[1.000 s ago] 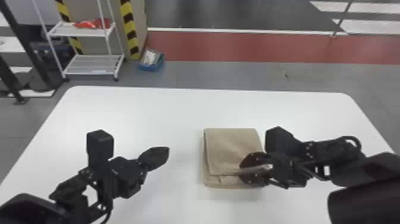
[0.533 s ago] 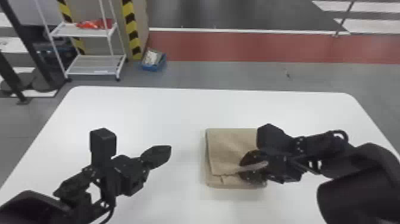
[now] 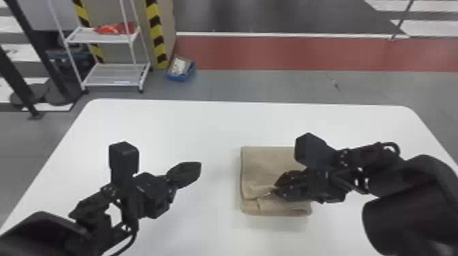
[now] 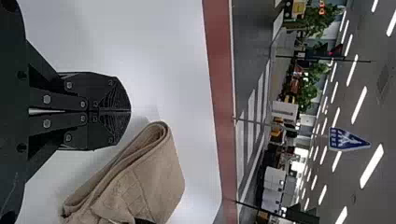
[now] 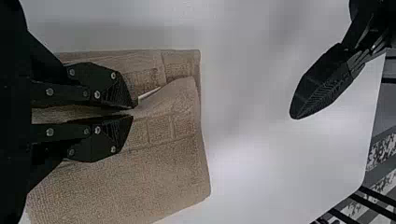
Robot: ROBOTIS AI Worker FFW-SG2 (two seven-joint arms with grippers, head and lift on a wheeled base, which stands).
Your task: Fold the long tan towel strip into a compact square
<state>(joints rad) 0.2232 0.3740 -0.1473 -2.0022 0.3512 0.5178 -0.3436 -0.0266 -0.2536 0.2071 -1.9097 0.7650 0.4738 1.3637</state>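
Observation:
The tan towel point(image 3: 265, 166) lies folded into a thick, roughly square stack right of the table's middle. My right gripper point(image 3: 275, 187) is low over its near part. In the right wrist view, the fingers of my right gripper point(image 5: 130, 113) are shut on a raised fold of the towel point(image 5: 126, 182), and a banded end sits beside them. My left gripper point(image 3: 199, 169) hangs over the table, left of the towel and apart from it. Seen in the left wrist view, the fingertips of my left gripper point(image 4: 130, 111) meet with nothing between them; the towel point(image 4: 149, 182) shows its layered folds.
A white table point(image 3: 211, 122) carries the towel, with bare surface behind and left of it. Beyond its far edge stand a white shelf rack point(image 3: 116, 73) and a blue bin point(image 3: 182, 69) on the floor.
My right gripper has moved a little left over the towel, and the fold it holds sits nearer the towel's left side. The head view has shifted slightly; the left arm keeps its place relative to the table.

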